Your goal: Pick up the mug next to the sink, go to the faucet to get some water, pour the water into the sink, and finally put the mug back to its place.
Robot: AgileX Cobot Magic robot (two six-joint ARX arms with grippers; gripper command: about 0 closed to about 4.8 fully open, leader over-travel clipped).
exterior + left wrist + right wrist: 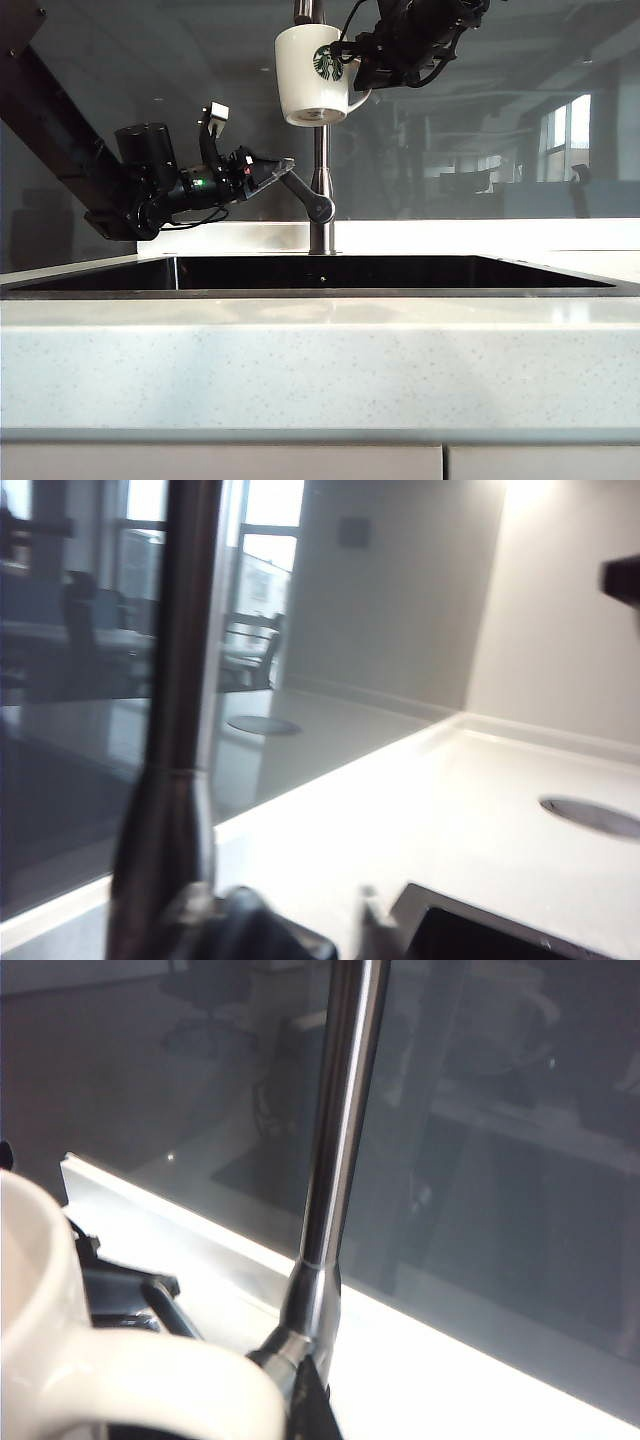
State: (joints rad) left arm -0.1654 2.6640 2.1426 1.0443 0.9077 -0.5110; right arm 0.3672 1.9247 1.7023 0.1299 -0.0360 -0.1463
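Observation:
The white mug (310, 75) with the green logo hangs upright, high in the exterior view, in front of the faucet (320, 170) pipe. My right gripper (358, 78) is shut on the mug's handle. In the right wrist view the mug (40, 1290) and its handle (170, 1380) fill the near corner beside the faucet (340, 1140). My left gripper (283, 165) reaches in from the left, its tips at the faucet's lever handle (305, 197). In the blurred left wrist view its fingertips (368, 905) stand apart, with the dark lever end between them. The sink (90, 282) lies below both.
A white stone countertop (320, 370) runs along the front of the sink. A dark glass panel (520, 100) stands right behind the faucet. The left wrist view shows a round metal-rimmed hole (590, 815) in the counter, and a sink corner (480, 935).

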